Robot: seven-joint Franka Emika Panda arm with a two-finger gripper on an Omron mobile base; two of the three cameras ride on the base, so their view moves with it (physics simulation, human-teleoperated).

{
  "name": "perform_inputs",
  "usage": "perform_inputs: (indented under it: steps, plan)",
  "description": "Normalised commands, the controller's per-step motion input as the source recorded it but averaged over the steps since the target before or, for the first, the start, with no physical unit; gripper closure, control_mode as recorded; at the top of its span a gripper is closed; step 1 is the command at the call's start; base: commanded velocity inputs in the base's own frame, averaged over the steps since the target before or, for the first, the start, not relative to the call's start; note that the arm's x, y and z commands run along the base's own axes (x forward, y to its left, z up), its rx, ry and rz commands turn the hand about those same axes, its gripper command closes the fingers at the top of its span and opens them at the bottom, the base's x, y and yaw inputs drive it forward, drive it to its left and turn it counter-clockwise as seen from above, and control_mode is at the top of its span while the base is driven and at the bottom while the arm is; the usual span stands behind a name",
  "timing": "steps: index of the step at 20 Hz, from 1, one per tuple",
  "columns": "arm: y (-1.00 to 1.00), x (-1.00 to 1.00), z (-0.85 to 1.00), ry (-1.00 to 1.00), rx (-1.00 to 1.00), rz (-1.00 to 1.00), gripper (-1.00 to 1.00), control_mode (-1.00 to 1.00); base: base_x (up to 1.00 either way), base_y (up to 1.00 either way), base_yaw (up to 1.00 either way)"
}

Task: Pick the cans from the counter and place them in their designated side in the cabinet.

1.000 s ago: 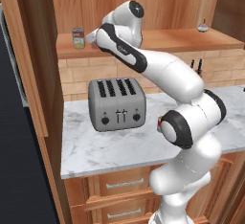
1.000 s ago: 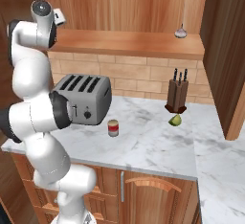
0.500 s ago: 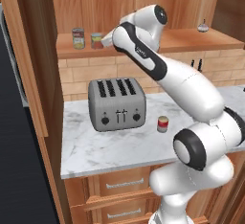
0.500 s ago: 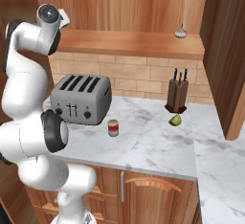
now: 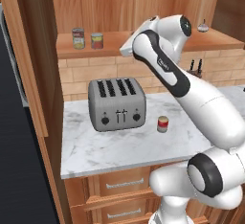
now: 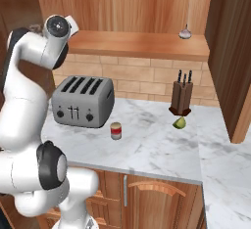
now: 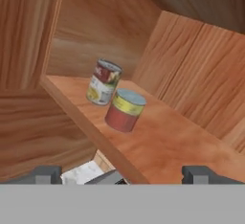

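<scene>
One red can (image 7: 124,110) on shelf, beyond wide-open pincer (image 7: 122,174)

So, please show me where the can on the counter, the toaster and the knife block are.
Can (image 5: 163,124), left base view, on its side wall.
Toaster (image 5: 117,107), left base view, on its front face.
Knife block (image 6: 181,97), right base view, on its wooden body.
</scene>
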Motion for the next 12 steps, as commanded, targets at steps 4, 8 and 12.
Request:
perform_inputs:
  steps: [4, 8, 12]
  plan:
    - [-0.26, -0.54, 0.0, -0.01, -0.1, -0.03, -1.0, -1.0, 0.0, 0.0, 0.0]
    - [-0.28, -0.55, -0.02, 0.0, -0.08, -0.08, -1.0, -1.0, 0.0, 0.0, 0.0]
    - [-0.26, -0.5, -0.08, 0.0, -0.02, -0.12, -1.0, -1.0, 0.0, 0.0, 0.0]
